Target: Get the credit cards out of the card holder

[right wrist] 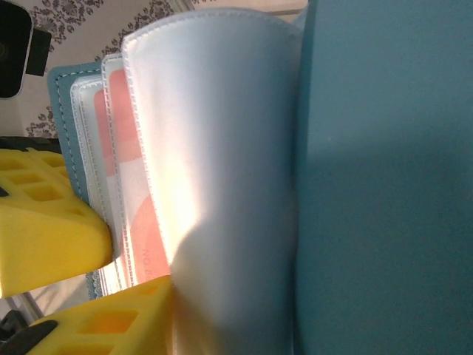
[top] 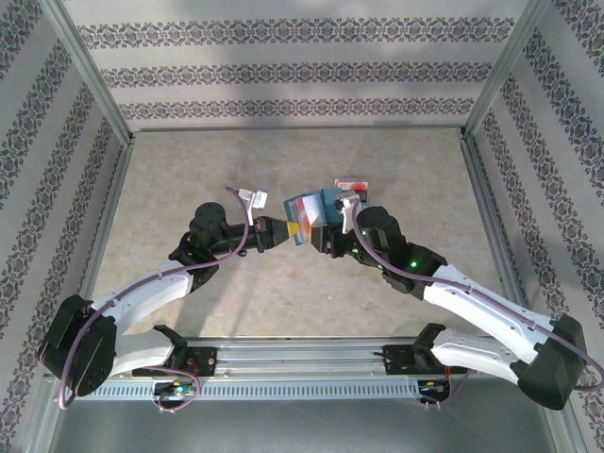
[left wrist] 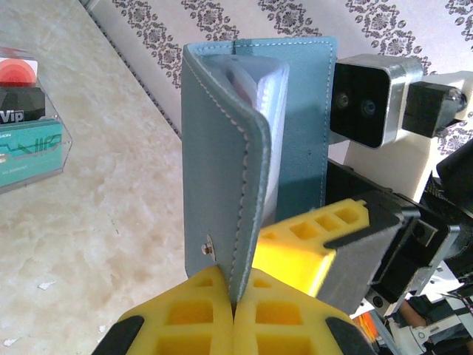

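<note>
Teal card holder point(top: 311, 209) upright between both arms at mid-table, left gripper point(left wrist: 235, 310) clamped on its cover edge, right gripper point(right wrist: 122, 270) straddling clear sleeves point(right wrist: 214, 148) (grip unclear), red-orange credit card point(right wrist: 122, 148) inside one.

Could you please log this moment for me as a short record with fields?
card holder: teal, open, held between both hands
left hand: shut on the edge of the outer cover
right hand: fingers either side of the clear pocket sleeves; grip unclear
card in holder: red-orange card inside a sleeve
other cards: red and teal, in a clear box on the table
task state: at least one card not yet out
</note>
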Controlling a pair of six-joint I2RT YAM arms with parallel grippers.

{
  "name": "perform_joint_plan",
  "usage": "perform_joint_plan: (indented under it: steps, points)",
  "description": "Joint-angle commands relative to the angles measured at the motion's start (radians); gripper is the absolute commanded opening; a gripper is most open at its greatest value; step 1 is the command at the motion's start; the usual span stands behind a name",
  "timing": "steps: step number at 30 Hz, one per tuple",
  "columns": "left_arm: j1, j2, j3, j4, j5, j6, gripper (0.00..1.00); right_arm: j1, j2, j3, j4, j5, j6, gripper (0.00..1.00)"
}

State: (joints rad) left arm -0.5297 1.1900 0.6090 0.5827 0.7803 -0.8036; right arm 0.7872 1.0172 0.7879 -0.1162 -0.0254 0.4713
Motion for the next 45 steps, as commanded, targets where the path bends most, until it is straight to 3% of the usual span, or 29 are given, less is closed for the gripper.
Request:
perform_joint_plan:
  steps: [1,6,12,18,21,23,29,34,39,45]
  points:
    - [-0.011,-0.033,0.018,0.035,0.03,0.022,0.0,-0.016,-0.02,-0.021,0.011,0.059,0.019,0.35]
    - [-0.01,-0.013,0.014,0.061,0.03,0.005,0.02,-0.018,-0.026,-0.028,0.038,0.018,0.034,0.23]
    - [-0.012,0.031,0.03,0.131,0.064,-0.034,0.3,-0.018,-0.016,-0.033,0.061,-0.01,0.059,0.19]
    - [-0.012,0.058,0.04,0.156,0.067,-0.047,0.39,-0.015,0.0,-0.035,0.087,-0.026,0.075,0.18]
    - [-0.013,0.065,0.042,0.161,0.062,-0.048,0.5,-0.013,0.011,-0.032,0.093,-0.04,0.079,0.18]
    - [-0.013,0.072,0.046,0.163,0.058,-0.043,0.51,-0.009,0.019,-0.029,0.099,-0.046,0.081,0.18]
    - [-0.016,0.102,0.054,0.179,0.048,-0.04,0.49,-0.008,0.029,-0.032,0.124,-0.078,0.092,0.18]
    - [-0.015,0.115,0.053,0.181,0.037,-0.04,0.35,-0.008,0.024,-0.04,0.122,-0.078,0.093,0.2]
    - [-0.015,0.106,0.045,0.145,0.016,-0.018,0.12,-0.014,-0.002,-0.052,0.091,-0.031,0.092,0.31]
    - [-0.014,0.039,0.049,-0.098,-0.054,0.097,0.03,-0.025,-0.055,-0.012,-0.084,0.124,0.064,0.52]
